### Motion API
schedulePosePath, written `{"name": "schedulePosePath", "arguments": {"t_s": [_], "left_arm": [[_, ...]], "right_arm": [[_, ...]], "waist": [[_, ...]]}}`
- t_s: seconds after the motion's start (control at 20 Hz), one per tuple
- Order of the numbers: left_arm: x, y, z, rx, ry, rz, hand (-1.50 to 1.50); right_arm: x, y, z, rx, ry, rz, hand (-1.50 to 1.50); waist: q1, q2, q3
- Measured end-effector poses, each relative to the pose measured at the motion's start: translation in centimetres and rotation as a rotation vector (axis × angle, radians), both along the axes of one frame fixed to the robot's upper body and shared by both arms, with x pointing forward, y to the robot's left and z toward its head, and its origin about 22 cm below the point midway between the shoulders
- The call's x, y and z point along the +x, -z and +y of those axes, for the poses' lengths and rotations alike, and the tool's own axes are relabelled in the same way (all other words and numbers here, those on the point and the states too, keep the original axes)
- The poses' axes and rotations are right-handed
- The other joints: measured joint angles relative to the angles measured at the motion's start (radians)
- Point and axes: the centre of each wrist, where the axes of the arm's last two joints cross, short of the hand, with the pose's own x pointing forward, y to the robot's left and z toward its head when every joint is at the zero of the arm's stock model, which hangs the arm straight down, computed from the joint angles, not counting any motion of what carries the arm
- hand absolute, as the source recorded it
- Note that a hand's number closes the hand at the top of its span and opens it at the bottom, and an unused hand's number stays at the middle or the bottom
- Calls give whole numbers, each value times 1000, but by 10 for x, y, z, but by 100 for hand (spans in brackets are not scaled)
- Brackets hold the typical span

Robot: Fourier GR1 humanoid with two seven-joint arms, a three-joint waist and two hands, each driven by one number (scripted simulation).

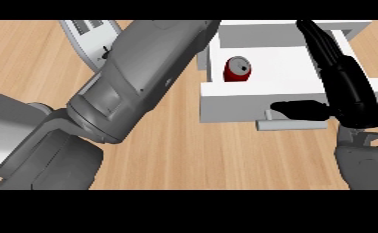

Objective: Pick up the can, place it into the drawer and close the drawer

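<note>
One can (pixel 237 70) left of robot hand (pixel 347 84)

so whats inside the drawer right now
A red can stands upright on the white floor of the open drawer, near its left side. The right hand, fingers straight, reaches over the drawer's right part and covers what lies beneath it there.

text: none readable | labels: none | numbers: none | signs: none
</note>
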Motion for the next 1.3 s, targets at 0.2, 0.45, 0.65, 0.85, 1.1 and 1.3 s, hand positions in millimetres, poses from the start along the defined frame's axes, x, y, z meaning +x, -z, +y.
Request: {"name": "schedulePosePath", "arguments": {"t_s": [0.2,0.45,0.65,0.85,1.1,1.3], "left_arm": [[1,-1,2,2,9,14,-150],[5,0,13,-12,10,17,-150],[13,4,32,-14,-3,19,-150],[15,-3,44,-12,-18,21,-150],[15,-8,53,-11,-16,25,-150],[17,-8,70,-8,-17,39,-150]], "right_arm": [[22,20,8,-104,32,15,-150],[49,48,21,-178,50,9,-150],[69,71,37,-210,74,2,-150],[90,84,39,-232,126,-27,-150],[114,87,43,-238,195,-81,-150],[130,82,44,-250,231,-120,-150]], "waist": [[17,-6,-1],[34,-10,-1],[47,-12,-1],[61,-14,-1],[78,-14,-1],[96,-15,-1]]}}
